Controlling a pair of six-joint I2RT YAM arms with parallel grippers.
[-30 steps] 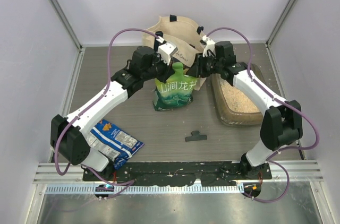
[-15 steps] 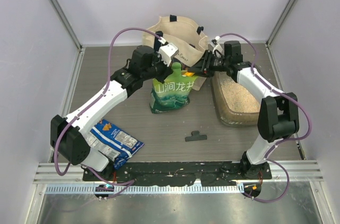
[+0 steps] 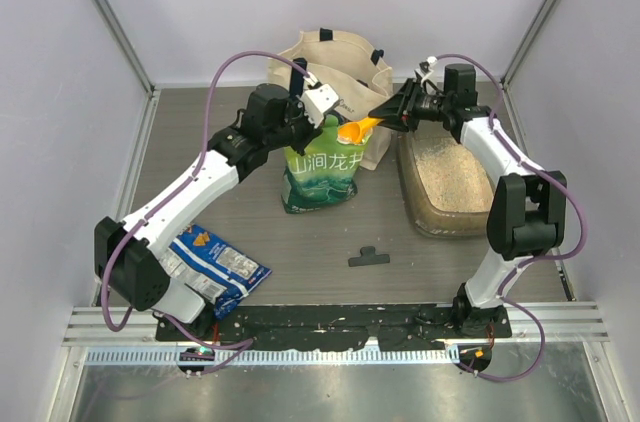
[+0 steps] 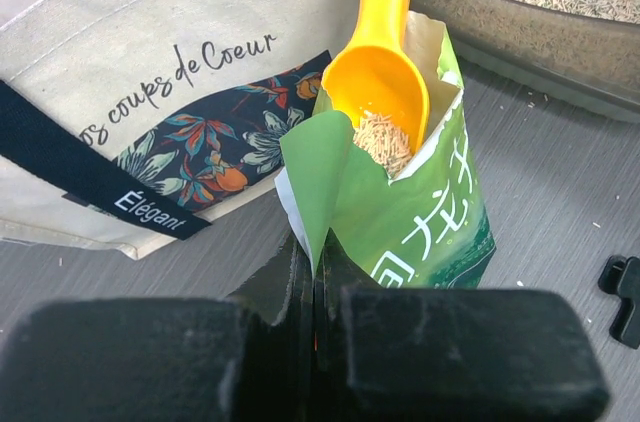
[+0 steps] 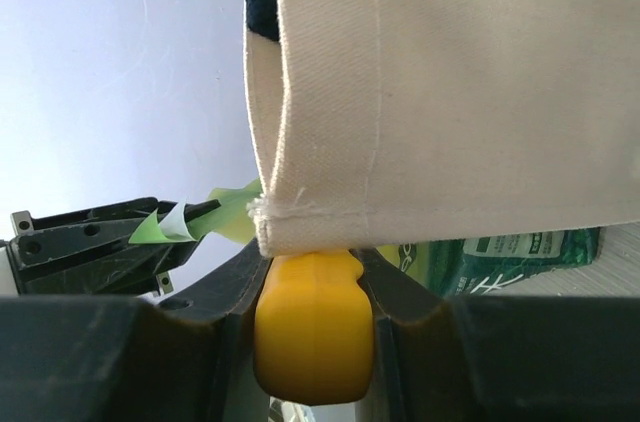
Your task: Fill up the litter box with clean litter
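The litter box (image 3: 412, 204) lies on the desk's right side, its long side running from the far right corner toward the middle of the right edge. A layer of clean litter (image 3: 450, 177) covers its floor. The right gripper (image 3: 397, 116) hovers at the box's far left corner, jaws clamped narrow on the handle of a yellow scoop (image 3: 356, 129). The scoop's bowl reaches left, away from the box, and sits over the open mouth of the green pouch (image 3: 320, 174) with a small heap of granules in it. The left gripper (image 4: 315, 272) has its jaws pinched tight on the pouch's torn top flap and is well apart from the box. A cream tote bag (image 3: 335, 60) stands behind the pouch by the far edge.
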